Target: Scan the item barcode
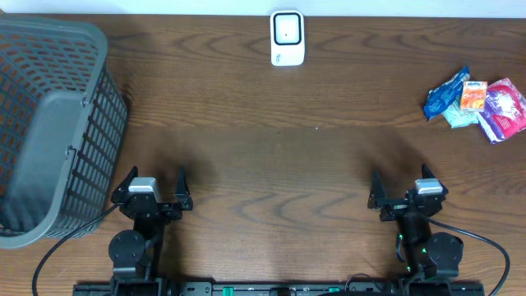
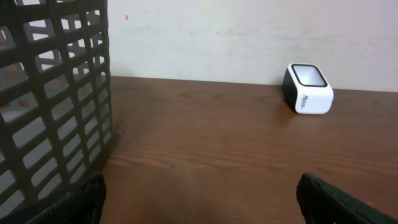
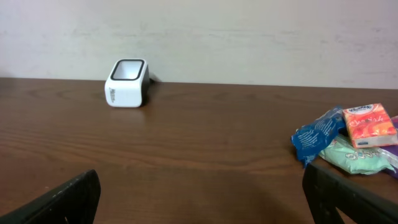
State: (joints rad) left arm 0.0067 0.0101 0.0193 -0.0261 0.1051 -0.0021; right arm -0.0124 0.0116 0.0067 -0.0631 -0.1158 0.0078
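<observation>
Bench: a dark wood-grain bench (image 1: 271, 156) carries everything in view.
Basket: a gray slatted plastic basket (image 1: 49, 123) stands at the left end of the bench, mouth up, its near wall just beside the left arm.
Basket contents: the overhead view looks straight down onto its solid gray floor; through the slats, the left wrist view shows only pale wall and brown bench.
Scanner: a small white scanner (image 1: 287, 38) with a dark-framed window on top sits at the far middle edge, well apart from both arms.
Items: a loose heap at the far right, outside any container: a blue packet (image 1: 445, 93), an orange tissue pack (image 1: 472, 94), a green packet (image 1: 460, 117) and a purple packet (image 1: 503, 111), all touching one another.
Left gripper: the left gripper (image 1: 157, 171) is spread wide over bare bench near the front edge, holding nothing.
Right gripper: the right gripper (image 1: 399, 173) is likewise spread wide with nothing between its fingers, nearer than the heap and well apart from it.
</observation>
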